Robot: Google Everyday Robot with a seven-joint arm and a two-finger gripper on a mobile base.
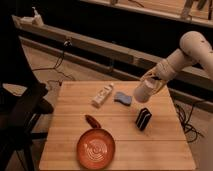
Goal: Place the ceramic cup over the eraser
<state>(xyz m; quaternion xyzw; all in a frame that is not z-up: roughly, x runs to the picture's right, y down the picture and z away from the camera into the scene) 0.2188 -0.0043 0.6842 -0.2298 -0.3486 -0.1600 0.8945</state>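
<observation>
The white ceramic cup (143, 91) hangs in the air, held by my gripper (151, 79) at the end of the white arm coming in from the upper right. The cup is tilted and sits above and slightly behind the black eraser (143, 119), which stands on the wooden table (65, 135) right of centre. The cup does not touch the eraser.
A white labelled bottle (102, 95) lies on its side at the table's back centre. A blue-grey wavy pad (123, 98) lies next to it. An orange-red pan (95, 146) with a dark red handle sits at the front. A dark chair (22, 107) stands to the left.
</observation>
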